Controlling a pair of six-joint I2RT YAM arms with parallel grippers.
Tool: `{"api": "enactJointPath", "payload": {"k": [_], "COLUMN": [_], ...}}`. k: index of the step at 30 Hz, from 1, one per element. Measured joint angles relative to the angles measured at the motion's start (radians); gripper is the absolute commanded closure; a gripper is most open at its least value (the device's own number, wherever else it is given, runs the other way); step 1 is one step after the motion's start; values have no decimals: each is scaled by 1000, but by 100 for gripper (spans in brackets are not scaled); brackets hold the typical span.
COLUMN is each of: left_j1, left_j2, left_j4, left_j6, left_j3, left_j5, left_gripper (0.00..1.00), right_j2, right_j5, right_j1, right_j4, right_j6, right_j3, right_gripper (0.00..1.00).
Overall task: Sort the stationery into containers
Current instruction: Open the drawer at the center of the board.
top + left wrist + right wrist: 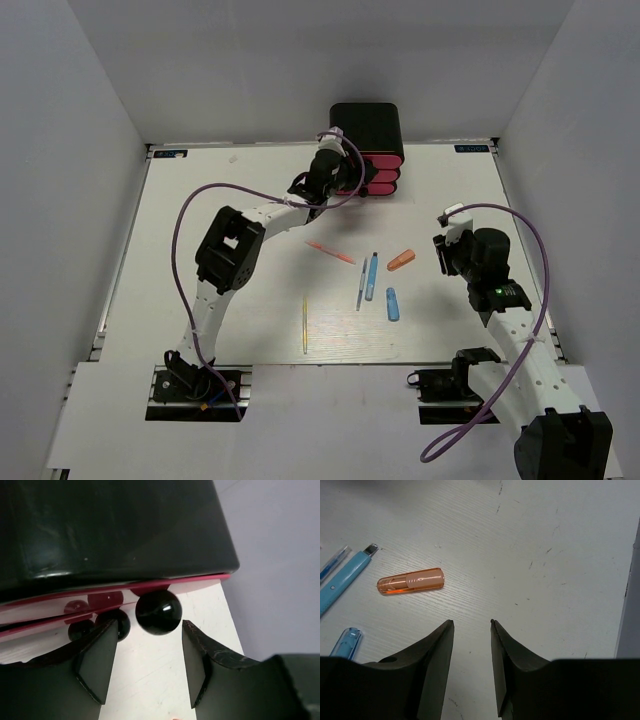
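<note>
The containers are three hot-pink drawers (376,178) stacked in a black cabinet (366,125) at the table's back. My left gripper (345,168) is at their front, open. In the left wrist view its fingertips (149,625) flank the nearest black knob (158,611) with a gap on each side; two more knobs (117,623) sit behind. The stationery lies mid-table: pink-orange pen (330,252), grey-blue pen (361,290), light blue marker (371,277), blue stub (393,303), orange stub (401,260), yellow stick (305,323). My right gripper (443,256) hovers open and empty (471,622) right of the orange stub (410,581).
White walls enclose the table on three sides. The right wall's edge (627,605) is close to my right gripper. The left arm's purple cable (190,215) loops over the table's left half. The light blue marker (345,577) and blue stub (347,642) lie left of the right gripper.
</note>
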Motion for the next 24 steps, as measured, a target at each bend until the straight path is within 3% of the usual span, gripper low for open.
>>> {"api": "enactJointPath", "payload": {"k": [10,18,24], "left_j1": [-9,-14,-14], "left_j2": [2,2,2], "left_j4": [-4,-38,-61], "left_j6": [-36,-50,-59], "left_j3": [47,65,76], "left_j5": [-88,-150,-161], "left_gripper": [38,50,69], "right_j2": [-6,-6,-6], "right_j5": [0,0,2], "right_j1": [0,0,0], "right_j4": [7,8,8], "right_j6": [0,0,0], "right_j3": [-2,-2,-2], "right_gripper": [57,57,57]}}
